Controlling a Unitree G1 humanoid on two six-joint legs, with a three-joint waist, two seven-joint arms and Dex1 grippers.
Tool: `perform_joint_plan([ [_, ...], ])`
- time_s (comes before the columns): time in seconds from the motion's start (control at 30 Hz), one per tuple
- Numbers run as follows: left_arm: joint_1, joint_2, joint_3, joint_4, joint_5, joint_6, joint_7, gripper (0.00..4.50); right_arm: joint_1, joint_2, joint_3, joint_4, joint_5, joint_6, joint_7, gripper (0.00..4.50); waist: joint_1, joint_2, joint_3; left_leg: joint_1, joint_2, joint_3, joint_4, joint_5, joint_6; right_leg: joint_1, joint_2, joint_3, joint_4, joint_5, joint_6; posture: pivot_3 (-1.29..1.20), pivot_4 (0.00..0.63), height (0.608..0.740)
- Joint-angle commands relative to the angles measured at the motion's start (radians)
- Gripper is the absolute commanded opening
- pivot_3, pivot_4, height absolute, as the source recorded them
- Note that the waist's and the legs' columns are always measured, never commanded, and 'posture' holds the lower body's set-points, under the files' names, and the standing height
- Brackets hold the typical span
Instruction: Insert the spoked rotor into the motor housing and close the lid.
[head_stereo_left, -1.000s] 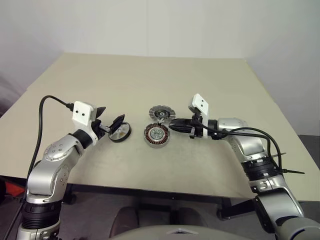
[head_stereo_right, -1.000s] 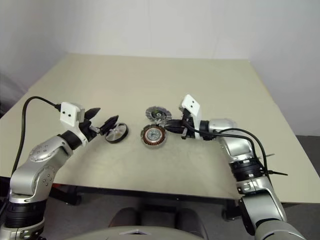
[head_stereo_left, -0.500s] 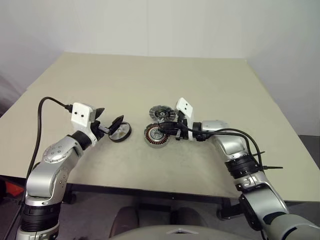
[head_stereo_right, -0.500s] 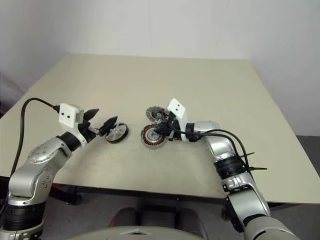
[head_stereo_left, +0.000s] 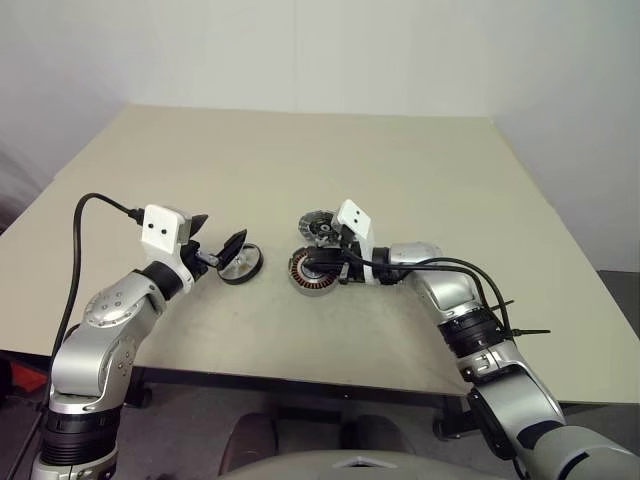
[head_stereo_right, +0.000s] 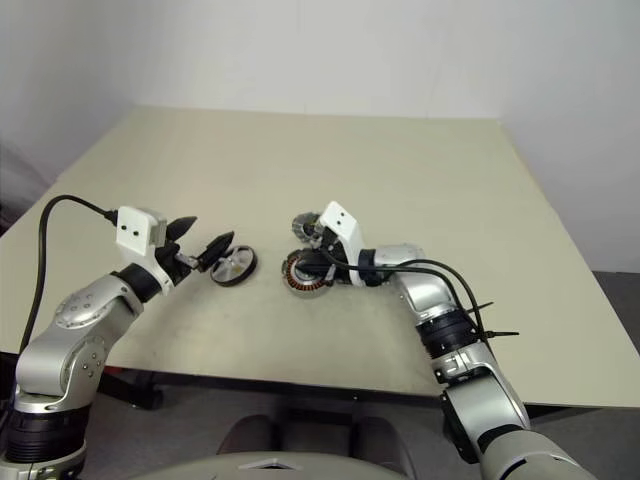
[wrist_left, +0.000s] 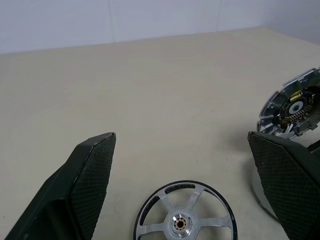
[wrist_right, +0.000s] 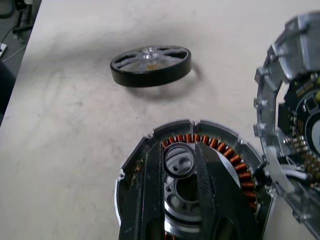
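The motor housing (head_stereo_left: 312, 271) serves as the landmark: a low round puck with a ring of copper-brown windings around a silver hub, lying flat on the beige table (head_stereo_left: 300, 160) some way back from its front edge.

Left gripper (head_stereo_left: 221, 243): held well above the table, well to the left of the motor housing, pointing toward it. Its two black fingers (wrist_left: 90, 175) stand spread wide and grip nothing.

Spoked rotor (head_stereo_left: 241, 264): a thin black ring with pale spokes and a small silver hub, lying on the table to the left of the motor housing and apart from it. In the left wrist view (wrist_left: 183, 212) it sits just ahead of the left gripper, between the lines of the two open fingers; contact with them cannot be told.

Right gripper (wrist_right: 179, 155): reaches in from the right of the motor housing and lies directly over its centre. In the right wrist view its fingers are closed on a small metal ring, held over the silver hub.

Lid (head_stereo_left: 320, 225): a disc with a silver segmented rim and dark centre, standing tilted just behind the motor housing and beside the right gripper (wrist_right: 295, 125).
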Motion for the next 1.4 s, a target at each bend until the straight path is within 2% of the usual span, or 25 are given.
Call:
perform_joint_plan([
  [0.03,-0.007,0.009,0.026,-0.031,0.001,-0.022,0.001,4.50,-0.006,-0.005,-0.001,-0.048,0.004,0.007,-0.005,0.56,0.000,0.000,0.000,0.000,0.000,0.000,0.000,0.000,0.000,0.000,0.000,0.000,0.000,0.000,0.000,0.00,0.000,0.740],
  [0.77,-0.008,0.011,0.033,-0.037,0.002,-0.022,0.008,4.50,-0.010,0.002,0.003,-0.032,-0.005,0.048,-0.015,0.56,0.000,0.000,0.000,0.000,0.000,0.000,0.000,0.000,-0.001,0.000,0.000,0.000,0.000,0.000,0.000,0.00,0.000,0.740],
  [1.03,-0.008,0.013,0.036,-0.034,0.004,-0.023,0.006,4.50,-0.006,-0.002,0.006,-0.048,-0.004,0.044,-0.012,3.31,0.000,0.000,0.000,0.000,0.000,0.000,0.000,0.000,-0.001,0.000,0.000,0.000,0.000,0.000,0.000,0.00,0.000,0.740],
  [1.33,-0.013,0.013,0.034,-0.025,0.007,-0.028,-0.001,4.50,-0.004,-0.006,-0.013,-0.087,0.028,0.058,0.007,3.31,0.000,0.000,0.000,0.000,0.000,0.000,0.000,0.000,-0.001,0.000,0.000,0.000,0.000,0.000,0.000,0.00,0.000,0.740],
  [1.4,-0.014,0.013,0.033,-0.023,0.007,-0.030,-0.001,4.50,-0.006,-0.003,-0.017,-0.083,0.035,0.065,0.003,2.89,0.000,0.000,0.000,0.000,0.000,0.000,0.000,0.000,-0.001,0.000,0.000,0.000,0.000,0.000,0.000,0.00,0.000,0.740],
])
